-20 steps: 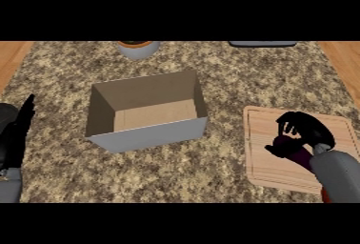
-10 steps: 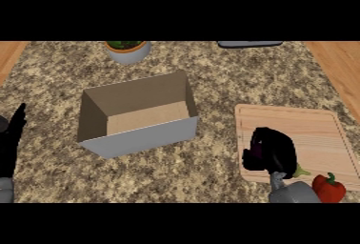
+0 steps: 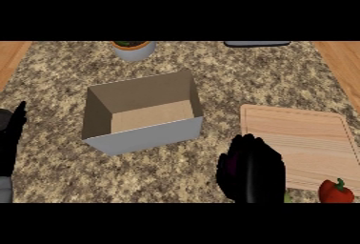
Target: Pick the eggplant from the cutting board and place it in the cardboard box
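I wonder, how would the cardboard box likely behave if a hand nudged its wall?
The cardboard box looks empty and thin-walled, so it is probably light and may slide on the counter if nudged. Its open top leaves the walls unbraced; they would likely flex. Its broad base suggests it is unlikely to tip.

One cardboard box, one cutting board, one red pepper and one potted plant
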`<action>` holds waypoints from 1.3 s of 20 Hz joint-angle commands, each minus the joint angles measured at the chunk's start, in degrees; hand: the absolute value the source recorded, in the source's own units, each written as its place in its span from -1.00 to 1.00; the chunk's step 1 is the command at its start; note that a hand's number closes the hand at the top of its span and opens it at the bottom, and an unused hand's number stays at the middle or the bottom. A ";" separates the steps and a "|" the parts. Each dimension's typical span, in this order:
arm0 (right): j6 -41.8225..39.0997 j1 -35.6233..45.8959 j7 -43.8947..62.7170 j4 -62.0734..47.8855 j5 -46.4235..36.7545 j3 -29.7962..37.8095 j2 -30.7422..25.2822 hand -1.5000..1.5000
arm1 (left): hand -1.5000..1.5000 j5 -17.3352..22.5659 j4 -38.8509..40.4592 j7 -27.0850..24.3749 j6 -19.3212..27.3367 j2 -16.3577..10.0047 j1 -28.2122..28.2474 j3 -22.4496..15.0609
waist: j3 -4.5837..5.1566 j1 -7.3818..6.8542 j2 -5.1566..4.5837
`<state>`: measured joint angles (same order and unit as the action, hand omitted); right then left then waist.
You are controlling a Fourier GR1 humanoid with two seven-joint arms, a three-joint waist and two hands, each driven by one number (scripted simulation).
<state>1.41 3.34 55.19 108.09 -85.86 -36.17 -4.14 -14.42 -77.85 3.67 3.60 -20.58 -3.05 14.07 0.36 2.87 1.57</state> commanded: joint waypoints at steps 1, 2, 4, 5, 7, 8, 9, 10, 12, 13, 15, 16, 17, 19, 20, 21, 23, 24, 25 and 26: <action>-9.84 3.16 10.69 8.14 -10.07 -12.16 3.94 1.00 | 0.00 -1.08 1.47 -1.37 1.25 1.66 -1.81 -1.33 | -0.15 -1.71 -1.00; -12.05 4.04 12.12 10.35 -9.99 -14.04 3.98 1.00 | 0.00 0.55 1.41 -2.86 -0.63 1.23 -0.98 -0.81 | -0.21 -2.30 -1.12; -15.36 9.39 16.57 10.56 -5.18 -15.70 4.03 1.00 | 0.00 -1.75 0.18 -1.71 1.97 3.47 -1.66 -2.72 | -0.29 -3.04 -1.41; -15.15 12.74 18.31 10.24 -2.59 -14.88 4.05 1.00 | 0.00 0.21 2.71 -2.98 -0.30 0.89 -3.41 -0.48 | -0.28 -3.16 -1.53; -11.38 19.69 20.36 5.93 2.49 -12.44 4.07 1.00 | 0.00 -1.57 2.05 -1.13 0.15 1.66 -3.58 -2.31 | -0.29 -3.69 -1.66; -12.42 21.57 20.77 6.56 4.04 -10.32 4.08 1.00 | 0.00 0.44 3.80 -4.51 -1.47 0.78 -2.42 -0.75 | -0.25 -3.82 -1.67; -9.54 24.68 21.11 3.37 5.62 -8.44 4.09 1.00 | 0.00 -1.69 -0.59 -0.05 0.17 2.18 -2.70 -2.94 | -0.31 -4.30 -1.63; -10.37 26.33 20.94 6.23 7.29 -7.30 4.09 1.00 | 0.00 -1.54 5.67 -3.05 1.03 3.25 -5.26 -2.56 | -0.22 -3.59 -1.80; -3.71 28.30 23.06 -0.34 7.82 -5.83 4.10 1.00 | 0.00 -1.90 -0.42 -0.86 0.40 3.34 -2.38 -3.77 | -0.32 -4.73 -1.64; -6.25 30.17 22.71 -0.15 10.37 -3.90 4.10 1.00 | 0.00 -1.49 0.11 -0.04 -0.24 1.72 -3.19 -2.51 | -0.32 -4.42 -1.63; -1.44 33.65 23.40 -5.23 11.84 -1.89 4.10 1.00 | 0.00 -2.73 -0.49 1.14 1.38 3.22 -5.03 -3.80 | -0.33 -4.93 -1.78; 0.15 35.62 22.96 -7.38 13.88 -0.37 4.11 1.00 | 0.00 -2.62 2.50 -1.46 1.14 2.93 -4.98 -3.37 | -0.27 -5.02 -2.00; 2.89 35.07 19.56 -8.64 15.43 3.76 4.11 1.00 | 0.00 -1.61 2.25 -1.21 0.10 3.10 -4.90 -3.33 | -0.32 -5.01 -2.13; 4.72 37.79 22.44 -12.02 18.30 2.79 4.11 1.00 | 0.00 -1.19 2.92 -2.16 -0.33 1.85 -4.35 -2.15 | -0.28 -5.72 -2.08; 5.17 39.93 19.90 -14.70 20.14 6.26 4.11 1.00 | 0.00 -2.06 1.30 1.21 -0.09 1.97 -7.09 -3.14 | -0.35 -5.55 -2.15; 5.44 42.33 20.35 -17.35 21.59 7.28 4.11 1.00 | 0.00 -2.11 2.91 -0.82 -0.13 3.31 -6.08 -4.05 | -0.29 -5.80 -2.26; 8.71 44.50 18.26 -22.38 23.55 9.45 4.12 1.00 | 0.00 -1.77 2.70 0.07 -0.60 1.75 -7.53 -2.93 | -0.31 -5.78 -2.30; 11.52 44.20 15.81 -25.90 23.26 10.46 4.12 1.00 | 0.00 -0.68 0.74 0.43 -2.05 0.61 -5.89 -2.17 | -0.35 -6.26 -2.24; 12.48 46.69 14.30 -29.68 25.54 11.27 4.12 1.00 | 0.00 -3.14 3.10 0.28 0.87 3.23 -7.40 -4.09 | -0.31 -6.19 -2.57; 13.84 47.10 15.55 -30.99 25.83 11.12 4.12 1.00 | 0.00 -1.53 1.11 0.61 -1.22 2.24 -6.79 -3.58 | -0.33 -6.36 -2.28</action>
<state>5.58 46.06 64.31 85.92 -63.70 -27.22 -0.49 -16.26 -76.11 3.77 3.14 -18.31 -9.27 10.77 0.04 -3.06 -0.67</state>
